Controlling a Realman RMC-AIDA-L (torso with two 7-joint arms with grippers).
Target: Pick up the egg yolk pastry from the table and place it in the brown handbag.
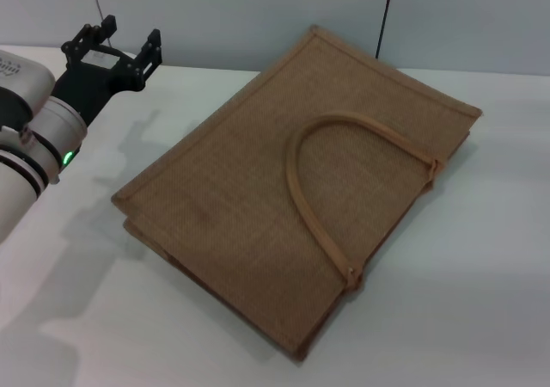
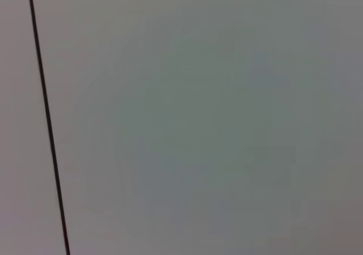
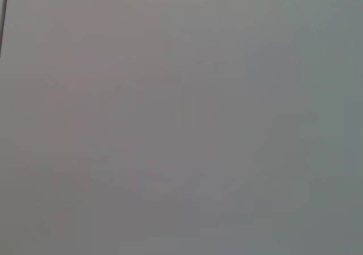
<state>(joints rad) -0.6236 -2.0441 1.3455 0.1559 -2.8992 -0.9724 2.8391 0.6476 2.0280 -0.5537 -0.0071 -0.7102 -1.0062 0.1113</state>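
The brown handbag lies flat on the white table, filling the middle of the head view, with a tan looped handle on top. My left gripper is open and empty, raised at the far left, well clear of the bag's left corner. The egg yolk pastry is out of view. My right gripper does not show in any view. Both wrist views show only a plain grey wall.
A grey wall with a dark vertical seam rises behind the table's far edge. Bare tabletop lies left, front and right of the bag. The left wrist view shows a dark seam line.
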